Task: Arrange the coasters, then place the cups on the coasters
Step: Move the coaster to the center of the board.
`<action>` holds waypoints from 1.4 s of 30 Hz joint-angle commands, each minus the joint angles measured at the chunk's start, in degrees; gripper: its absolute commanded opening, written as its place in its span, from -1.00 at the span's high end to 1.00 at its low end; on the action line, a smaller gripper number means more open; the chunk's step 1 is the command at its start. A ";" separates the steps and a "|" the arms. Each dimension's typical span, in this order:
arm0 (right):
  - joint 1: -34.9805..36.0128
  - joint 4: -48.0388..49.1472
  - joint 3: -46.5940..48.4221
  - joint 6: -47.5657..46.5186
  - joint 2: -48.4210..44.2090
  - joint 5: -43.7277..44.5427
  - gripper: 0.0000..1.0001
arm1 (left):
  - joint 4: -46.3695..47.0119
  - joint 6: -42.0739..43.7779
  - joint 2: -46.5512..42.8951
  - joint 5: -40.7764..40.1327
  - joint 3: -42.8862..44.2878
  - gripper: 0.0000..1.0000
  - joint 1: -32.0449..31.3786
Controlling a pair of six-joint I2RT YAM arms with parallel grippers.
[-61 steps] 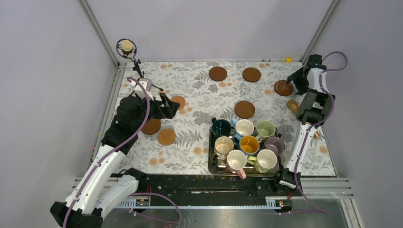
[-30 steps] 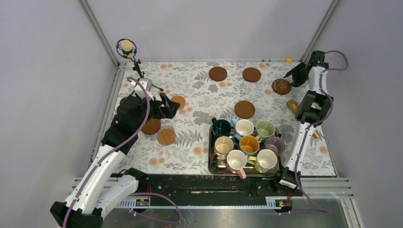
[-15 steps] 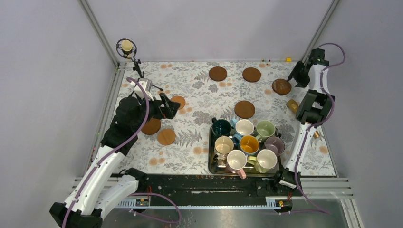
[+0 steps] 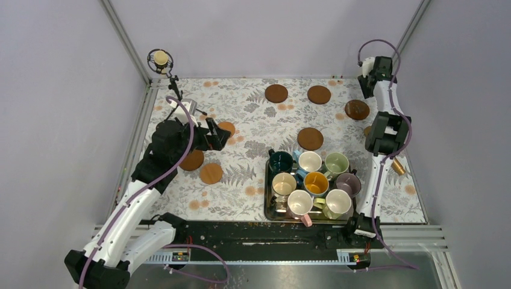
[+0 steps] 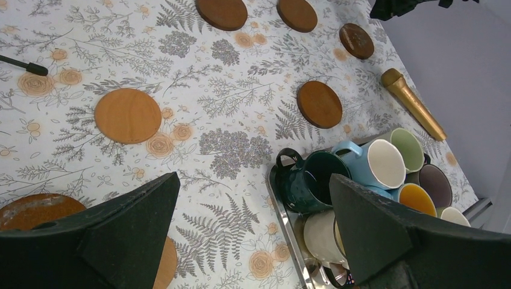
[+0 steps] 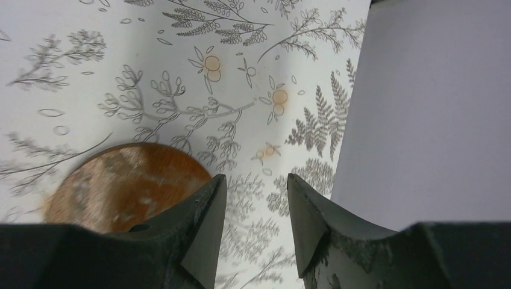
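Several brown coasters lie on the floral cloth: two at the back (image 4: 276, 93) (image 4: 319, 94), one far right (image 4: 357, 109), one mid-table (image 4: 310, 138), and others by the left arm (image 4: 226, 128) (image 4: 211, 173). Several cups stand packed in a steel tray (image 4: 267, 198), among them dark green (image 5: 310, 180), light blue (image 5: 376, 162) and yellow-orange (image 4: 316, 182). My left gripper (image 5: 253, 180) hangs open above the cloth, left of the tray. My right gripper (image 6: 253, 180) is partly closed and empty above the back right corner. The far-right coaster (image 6: 129, 186) lies flat just beside its left finger.
A gold cylinder (image 5: 413, 102) lies on the cloth right of the tray, near the right arm. A microphone on a stand (image 4: 160, 59) stands at the back left corner. Walls and metal posts close in the table on three sides.
My right gripper let go of the far-right coaster, which now lies flat, then lifted and swung towards the back corner with its jaws narrower. The left arm barely moved.
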 commanded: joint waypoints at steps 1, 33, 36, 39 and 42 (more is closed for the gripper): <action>-0.47 2.97 4.67 -10.62 4.33 3.56 0.03 | 2.52 0.40 0.73 1.08 1.30 -0.98 -0.35; 4.67 -7.38 -8.88 -26.25 -3.25 -9.53 0.12 | 2.74 0.55 -2.17 0.99 1.35 -0.97 -1.22; 5.76 -8.37 -9.49 -25.90 -3.61 -4.29 0.12 | 2.58 0.69 -2.61 0.62 1.48 -0.97 -1.55; 5.79 -8.99 -10.72 -23.47 -4.99 -0.49 0.11 | 2.43 0.83 -3.00 0.15 1.48 -0.97 -1.96; 5.72 -10.60 -10.72 -20.41 -5.77 3.35 0.11 | 2.45 0.92 -3.39 -0.05 1.49 -0.97 -2.40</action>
